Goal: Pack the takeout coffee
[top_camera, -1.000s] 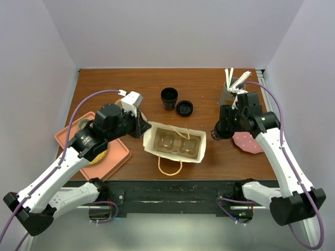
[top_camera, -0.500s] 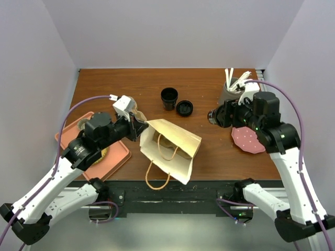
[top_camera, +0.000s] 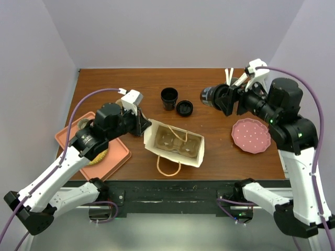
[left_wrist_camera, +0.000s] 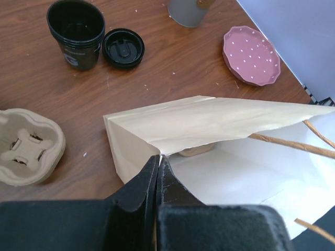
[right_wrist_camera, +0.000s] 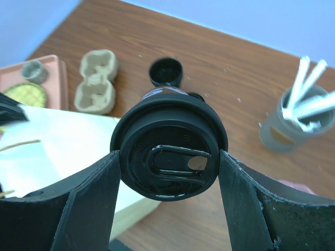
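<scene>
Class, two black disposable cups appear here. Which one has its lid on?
The black tapered cup gripped in the right claw, held above the table, wears a sip lid. The other black cup stands open-topped beside a loose black lid.

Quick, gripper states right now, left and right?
The left gripper is closed on the paper bag rim.
The right gripper holds the lidded coffee cup.

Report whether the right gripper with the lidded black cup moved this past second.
Yes. The right gripper moved up the view, from level with the speckled pink plate to beyond it.
</scene>
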